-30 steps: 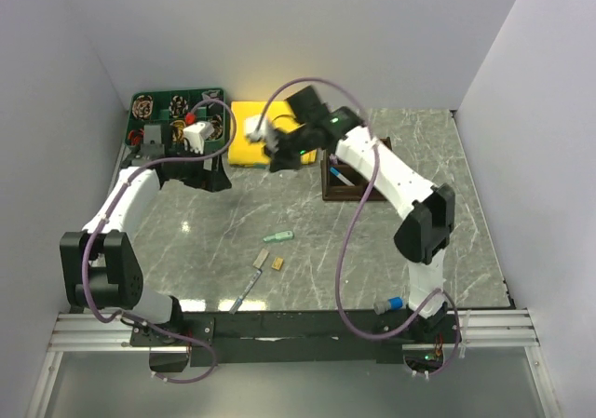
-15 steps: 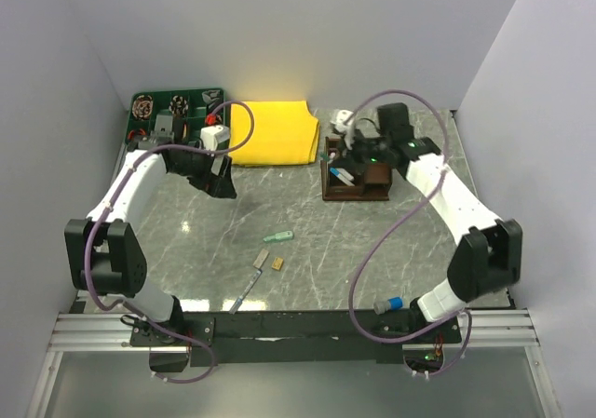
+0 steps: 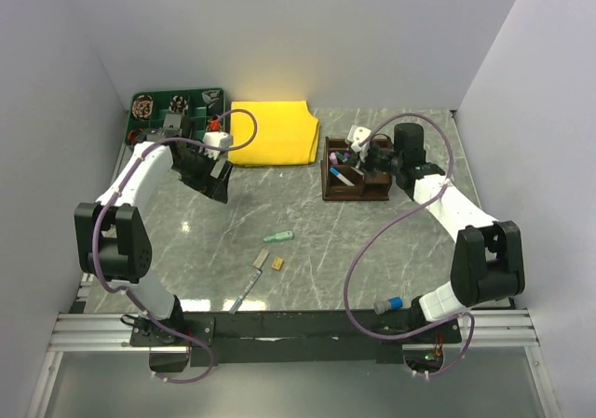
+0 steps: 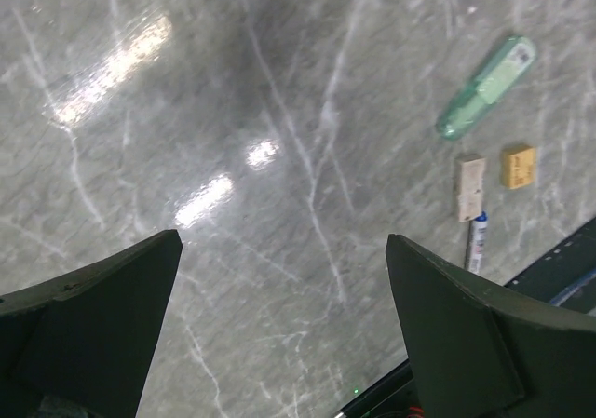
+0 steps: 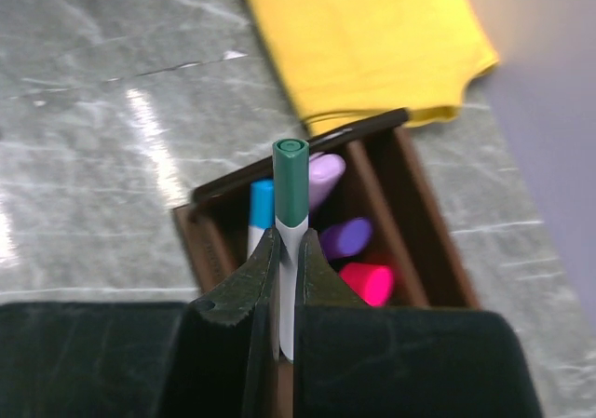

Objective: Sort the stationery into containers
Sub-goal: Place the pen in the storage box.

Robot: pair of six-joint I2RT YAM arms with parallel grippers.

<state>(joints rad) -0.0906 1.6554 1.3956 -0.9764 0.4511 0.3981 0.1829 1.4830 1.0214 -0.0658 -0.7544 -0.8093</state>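
Observation:
In the right wrist view my right gripper [image 5: 289, 250] is shut on a green-capped marker [image 5: 291, 181], held upright just above the dark brown organiser [image 5: 207, 241]. A blue-capped marker [image 5: 261, 204], two purple caps [image 5: 346, 236] and a pink cap [image 5: 368, 283] stand in its compartments. Seen from above, the right gripper [image 3: 361, 160] hangs over the organiser [image 3: 328, 187]. My left gripper [image 3: 216, 183] is open above bare table [image 4: 279, 204]. A green marker [image 4: 486, 87], a tan block [image 4: 470, 188], a yellow-tan block [image 4: 518, 166] and a thin pen [image 4: 476, 241] lie ahead of it.
A flat yellow cloth [image 3: 272, 131] lies at the back centre, left of the organiser. A green tray [image 3: 200, 95] with coiled items stands at the back left corner. A blue-capped marker [image 3: 389, 303] lies by the right arm's base. White walls enclose the table.
My right arm swung from over the yellow cloth rightward to above the organiser, carrying the green-capped marker. My left arm shifted slightly away from the tray, its jaws wide.

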